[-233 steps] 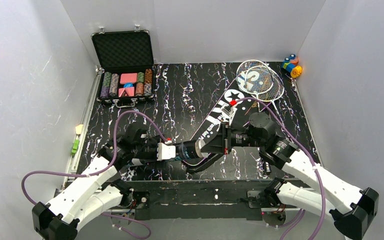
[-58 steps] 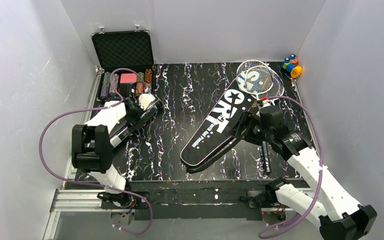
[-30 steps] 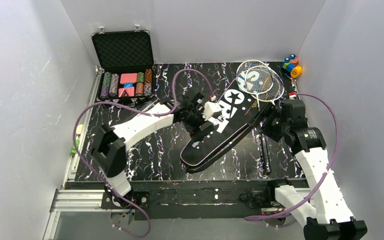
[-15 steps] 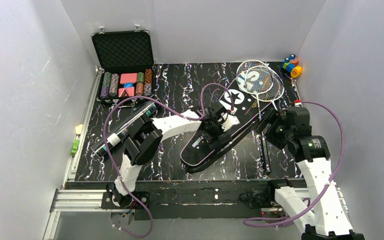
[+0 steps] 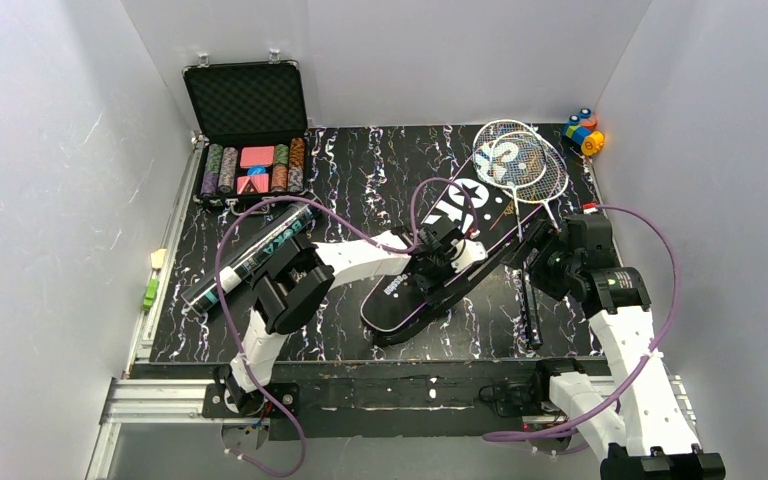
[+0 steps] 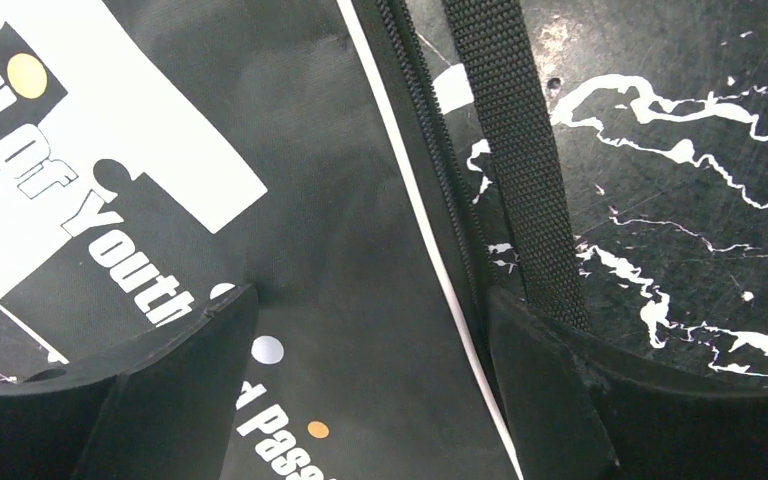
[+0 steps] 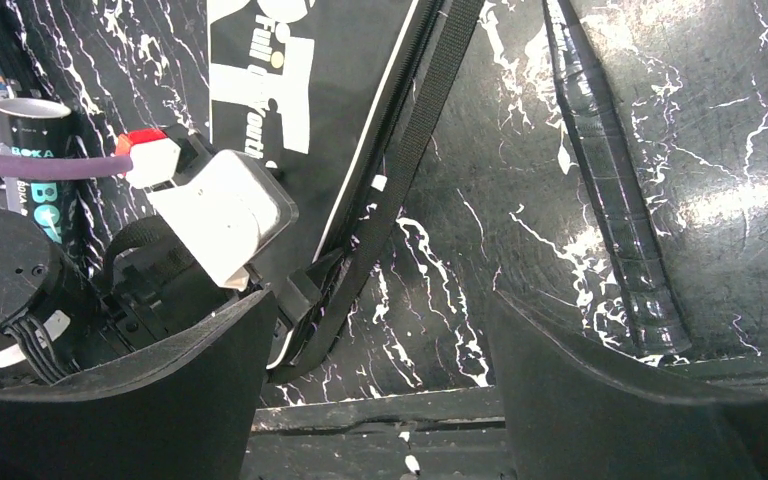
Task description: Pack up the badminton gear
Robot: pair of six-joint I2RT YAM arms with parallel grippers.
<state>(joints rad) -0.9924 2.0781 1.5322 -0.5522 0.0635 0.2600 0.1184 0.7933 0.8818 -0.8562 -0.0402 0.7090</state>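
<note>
Opening of the bag [image 6: 310,180] was judged in hand.
Left pincer [image 6: 365,300] was spread over the zipper [image 6: 438,170], right pincer [image 7: 380,300] spread too; the pull must be found.

The left arm [image 5: 360,258] lies across the bag [image 5: 392,305], covering some of its big white lettering. In the left wrist view the bag runs past every edge but the right, its words cut short. From above, the teal lettering on the tube [image 5: 250,258] is too small to read.
</note>
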